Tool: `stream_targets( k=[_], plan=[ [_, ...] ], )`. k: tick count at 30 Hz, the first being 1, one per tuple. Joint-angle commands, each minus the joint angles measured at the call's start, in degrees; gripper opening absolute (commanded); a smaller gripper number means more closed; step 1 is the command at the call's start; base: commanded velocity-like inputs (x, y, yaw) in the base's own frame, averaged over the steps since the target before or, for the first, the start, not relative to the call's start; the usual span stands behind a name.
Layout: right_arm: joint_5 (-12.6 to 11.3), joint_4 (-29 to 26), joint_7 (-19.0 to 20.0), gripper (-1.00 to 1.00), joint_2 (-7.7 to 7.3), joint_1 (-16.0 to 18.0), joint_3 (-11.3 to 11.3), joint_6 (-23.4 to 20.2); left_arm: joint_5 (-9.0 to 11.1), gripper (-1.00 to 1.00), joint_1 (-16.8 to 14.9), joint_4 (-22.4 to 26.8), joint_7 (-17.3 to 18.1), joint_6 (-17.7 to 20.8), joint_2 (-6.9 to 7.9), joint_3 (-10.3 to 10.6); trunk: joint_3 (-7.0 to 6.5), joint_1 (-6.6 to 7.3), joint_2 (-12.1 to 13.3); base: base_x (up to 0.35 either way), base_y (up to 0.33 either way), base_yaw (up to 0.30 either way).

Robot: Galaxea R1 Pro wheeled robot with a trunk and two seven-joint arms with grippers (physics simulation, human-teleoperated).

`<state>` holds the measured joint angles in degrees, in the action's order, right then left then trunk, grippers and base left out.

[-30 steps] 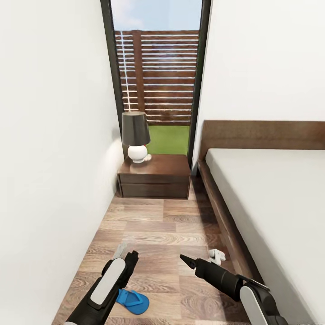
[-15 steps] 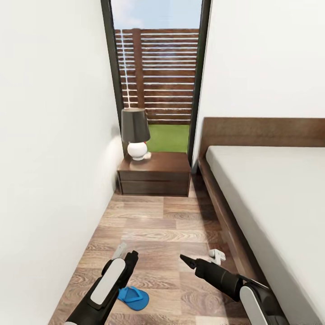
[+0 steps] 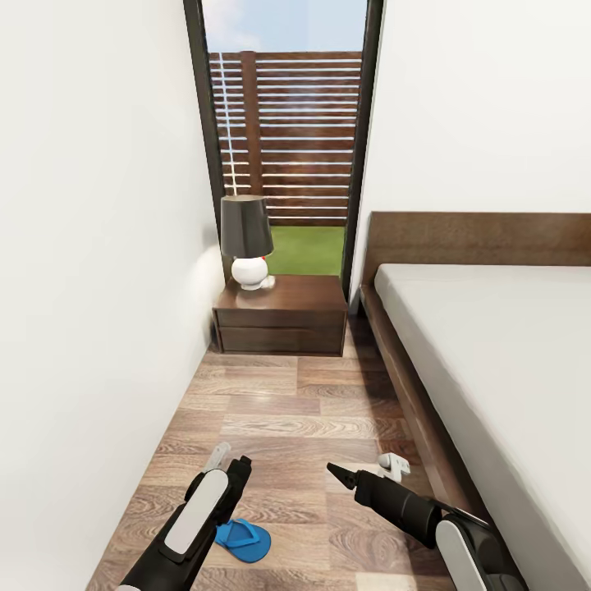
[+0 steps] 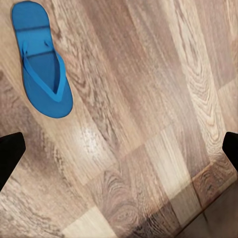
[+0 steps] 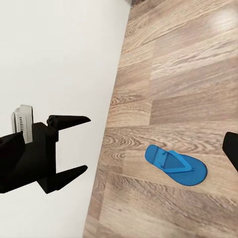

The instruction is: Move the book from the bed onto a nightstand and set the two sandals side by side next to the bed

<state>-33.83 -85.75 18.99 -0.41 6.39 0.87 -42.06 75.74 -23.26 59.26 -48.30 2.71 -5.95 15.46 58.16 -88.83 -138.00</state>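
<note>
One blue sandal [image 3: 243,540] lies on wood-plank floor [image 3: 287,410] near the wall.

floor [image 3: 287,410]: wood planks, grained, soft sheen | nightstand [image 3: 281,327]: dark glossy wood | bed [image 3: 509,353]: brown wood frame, matt grey cloth | sandal [image 4: 42,62]: smooth blue rubbery | lamp [image 3: 246,242]: matt dark shade, glossy white base

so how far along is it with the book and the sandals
Nothing looks done yet. One blue sandal lies loose on the wood floor near the wall, apart from the bed. The left gripper hangs open above the floor close to it, empty; the right gripper holds nothing either. Left: place both sandals together by the bed, and put the book on the nightstand, which bears a lamp.
</note>
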Motion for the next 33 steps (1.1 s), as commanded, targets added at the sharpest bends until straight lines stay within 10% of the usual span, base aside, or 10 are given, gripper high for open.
stream_targets(
  k=[1, 14, 33],
  plan=[
    [-0.01, -0.03, 0.09, 1.0, -0.03, 0.03, 0.01, -0.21, 0.02, 1.0, -0.03, 0.07, -0.3, 0.28, 0.0, 0.01, 0.05, 0.01, -0.02, 0.0, 0.0, 0.0],
    [-0.01, -0.03, 0.15, 1.0, -0.03, 0.03, 0.01, -0.21, 0.02, 1.0, -0.03, -0.01, -0.3, 0.28, -0.02, 0.01, 0.05, 0.01, -0.02, 0.0, 0.0, 0.0],
    [-0.01, -0.03, 0.17, 1.0, -0.03, 0.03, 0.01, -0.21, 0.02, 1.0, -0.03, -0.11, -0.25, 0.19, -0.02, 0.01, 3.72, -3.0, -5.32, 0.0, 0.0, 0.0]
  ],
)
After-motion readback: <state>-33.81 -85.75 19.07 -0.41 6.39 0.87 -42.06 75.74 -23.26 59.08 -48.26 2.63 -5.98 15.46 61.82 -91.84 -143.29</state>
